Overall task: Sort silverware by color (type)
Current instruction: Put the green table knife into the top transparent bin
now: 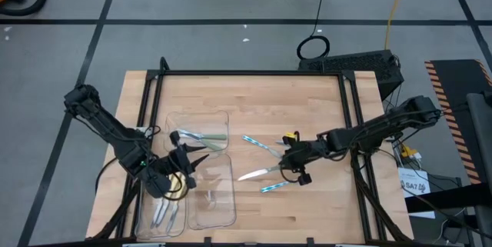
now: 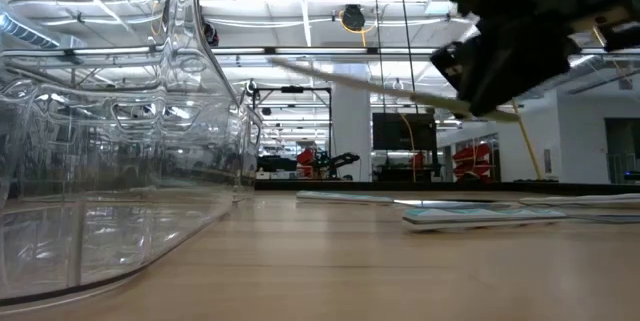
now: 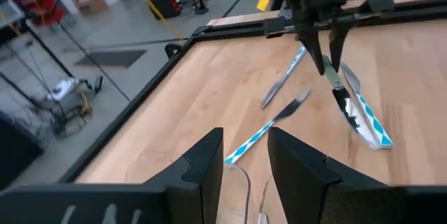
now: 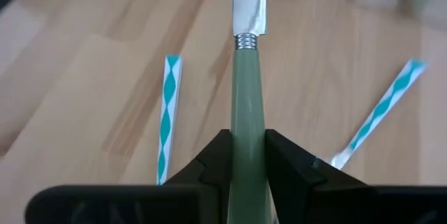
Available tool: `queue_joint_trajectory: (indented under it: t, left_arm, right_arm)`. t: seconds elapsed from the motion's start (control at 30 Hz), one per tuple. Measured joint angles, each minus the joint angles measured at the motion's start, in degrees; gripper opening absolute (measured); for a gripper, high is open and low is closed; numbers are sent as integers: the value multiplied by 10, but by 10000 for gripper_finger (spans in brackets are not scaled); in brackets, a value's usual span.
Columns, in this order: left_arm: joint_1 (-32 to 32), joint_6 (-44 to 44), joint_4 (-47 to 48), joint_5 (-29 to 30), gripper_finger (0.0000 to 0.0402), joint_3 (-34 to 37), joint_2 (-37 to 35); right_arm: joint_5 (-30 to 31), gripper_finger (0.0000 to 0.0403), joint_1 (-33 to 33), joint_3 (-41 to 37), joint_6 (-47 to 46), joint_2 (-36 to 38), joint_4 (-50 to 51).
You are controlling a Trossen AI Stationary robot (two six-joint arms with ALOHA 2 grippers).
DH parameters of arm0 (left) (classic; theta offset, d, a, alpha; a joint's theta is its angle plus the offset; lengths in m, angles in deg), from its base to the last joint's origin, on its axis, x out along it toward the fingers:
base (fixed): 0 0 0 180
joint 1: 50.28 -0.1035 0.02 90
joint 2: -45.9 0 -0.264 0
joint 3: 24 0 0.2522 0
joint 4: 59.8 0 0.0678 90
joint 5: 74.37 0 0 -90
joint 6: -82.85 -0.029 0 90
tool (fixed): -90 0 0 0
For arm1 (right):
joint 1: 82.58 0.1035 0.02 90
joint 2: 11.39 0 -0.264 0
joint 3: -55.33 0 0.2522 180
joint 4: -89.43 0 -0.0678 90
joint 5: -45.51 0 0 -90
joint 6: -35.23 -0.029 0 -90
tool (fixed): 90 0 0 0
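My right gripper [image 1: 284, 168] is shut on a knife [image 1: 257, 174] with a pale green handle, held above the table's middle with the blade toward the trays. Light blue striped silverware lies flat on the wood: one piece [image 1: 261, 145] just beyond the knife, another [image 1: 274, 188] nearer the front edge. My left gripper [image 1: 183, 162] hangs open over the clear trays, with nothing between its fingers [image 3: 206, 158]. Pale green pieces [image 1: 201, 137] lie in the far tray. My right gripper pinches the knife's green handle [image 4: 246, 123] between its two fingers, back from the metal collar. The fingers lie along the knife, slanting down from the table's right side. The blade [image 4: 249, 8] sticks out past the fingertips, and the whole knife [image 2: 370, 81] is lifted clear of the table.
Three clear plastic trays stand at the table's left: a far one [image 1: 219, 116], a near one [image 1: 223, 201], and a narrow one [image 1: 150, 220] with a few pieces in it. A black frame [image 1: 254, 73] rims the table. Bare wood lies between the trays and the blue pieces.
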State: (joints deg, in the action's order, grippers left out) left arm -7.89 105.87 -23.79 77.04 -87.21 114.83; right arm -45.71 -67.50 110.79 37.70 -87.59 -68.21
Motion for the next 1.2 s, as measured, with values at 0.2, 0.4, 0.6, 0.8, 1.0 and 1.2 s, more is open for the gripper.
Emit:
queue_joint_trajectory:
  t: [0.2,0.4,0.6,0.8,1.0,1.2]
  left_arm:
    - [0,-80,-7,-9,122,0,-28]
    - [1,-95,53,-15,122,0,-91]
    - [7,44,235,36,122,0,-137]
    - [43,167,363,92,122,0,-158]
    - [89,277,444,116,122,10,-162]
    - [143,318,449,140,122,54,-182]
  right_arm:
    - [0,63,-3,44,56,0,0]
    - [0,63,-23,86,134,0,-5]
    - [23,63,-64,104,172,0,-70]
    - [-20,63,-112,104,185,-21,-228]
    - [-80,63,-145,104,149,-85,-440]
    - [-96,63,-169,159,112,-177,-508]
